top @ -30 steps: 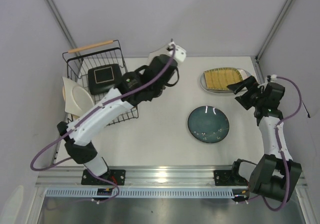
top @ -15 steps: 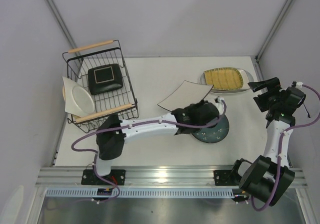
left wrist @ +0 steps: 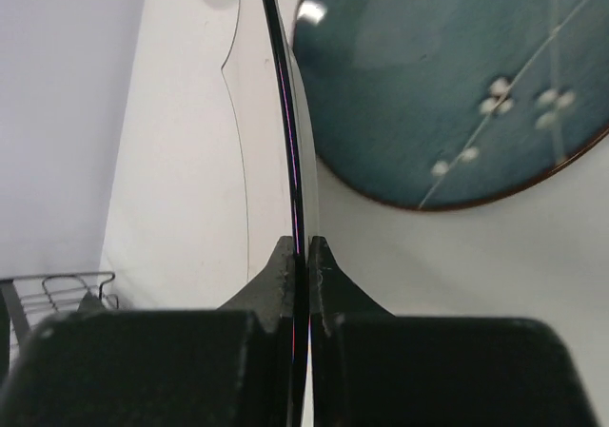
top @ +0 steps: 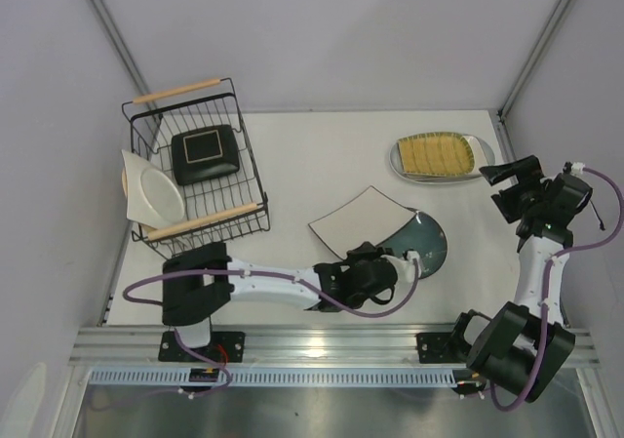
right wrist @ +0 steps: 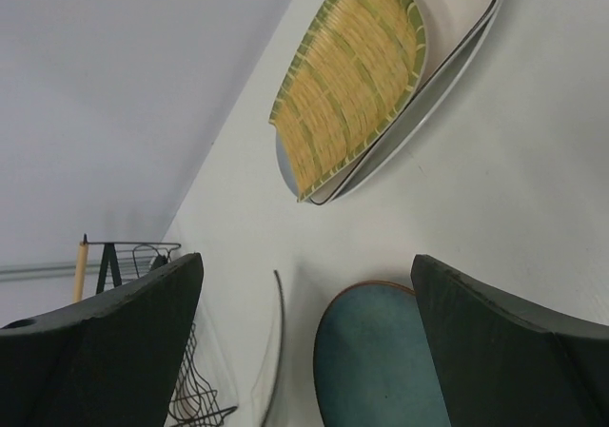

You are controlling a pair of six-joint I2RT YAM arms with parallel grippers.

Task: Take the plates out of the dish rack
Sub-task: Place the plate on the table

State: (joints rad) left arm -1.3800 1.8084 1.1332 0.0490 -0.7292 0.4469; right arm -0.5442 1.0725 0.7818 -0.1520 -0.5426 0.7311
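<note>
Left arm (top: 263, 280) lies low across the near part of the counter (top: 312, 165). Left hand (left wrist: 297, 248) is clamped on the rim of the square plate (top: 359, 221), fingers pressed together on either face. In the left wrist view this plate shows edge-on as a thin dark line running away from the hand. From above, the square plate is tilted, and its right side overlaps the left part of the teal plate (top: 427, 243). Whether its lower edge touches the counter cannot be told. The teal plate lies flat on the counter, right of centre. Right hand (top: 499, 187) hangs at the far right above the counter, fingers (right wrist: 105, 337) wide apart and holding nothing. The mustard plate (right wrist: 352, 75) rests on a pale plate (right wrist: 455, 28) at the far right of the counter, just beside the right hand. The rack (top: 244, 179) stands at the far left, well apart from both hands. Inside it, a black-rimmed plate (top: 205, 153) sits toward the far side. A white plate (top: 154, 194) leans at the rack's left side, projecting past the wires, with a tan plate (top: 124, 177) partly hidden behind it.
</note>
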